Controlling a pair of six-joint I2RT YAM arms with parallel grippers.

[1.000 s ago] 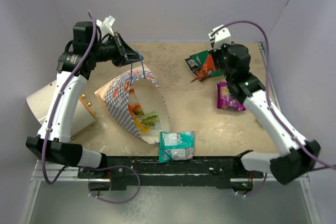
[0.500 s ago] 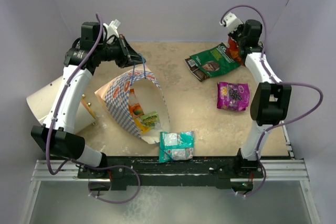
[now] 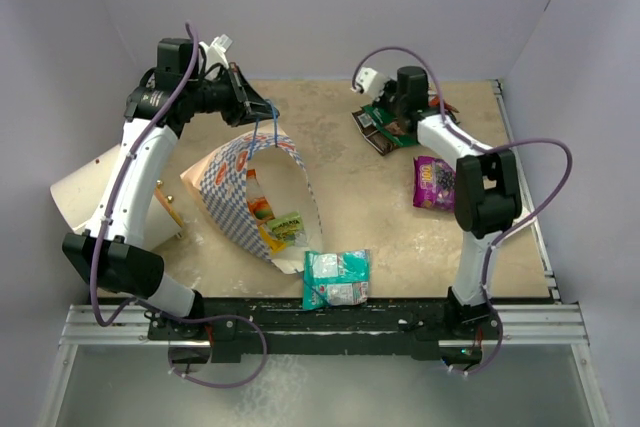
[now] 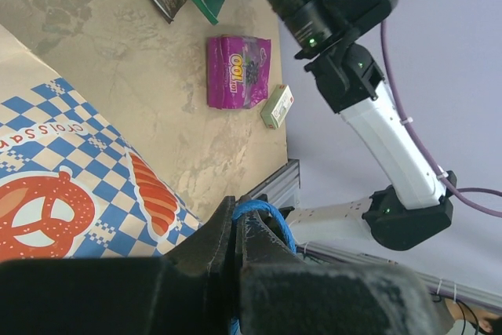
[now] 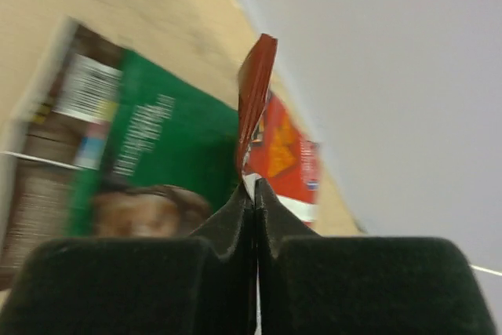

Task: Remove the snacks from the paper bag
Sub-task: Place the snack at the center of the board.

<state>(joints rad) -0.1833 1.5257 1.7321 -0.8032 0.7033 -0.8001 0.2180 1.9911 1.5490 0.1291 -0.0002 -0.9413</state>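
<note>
A table (image 3: 370,202) with a mottled beige, stone-like top is closed in by 3 plain pale lavender walls (image 3: 320,7), at the back and both sides. A black bar (image 3: 320,315) and a silver metal rail (image 3: 545,319) run along its near edge; the light is soft and even

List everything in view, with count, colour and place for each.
paper bag: one, white with blue checks, left of centre, mouth open
packets in the bag: at least two, orange and green-yellow, inside it
teal packet: one, near edge, by the bag's mouth
purple packet: one, right side, partly behind the right arm
green packet: one, far side, right of centre
red packet: one, over the green one
small box: one, white-green, beside the purple packet
drum-like object: one, white and tan, far left
table: one, tan
left gripper: shut on the bag's blue cord handle
right gripper: shut on the red packet
</note>
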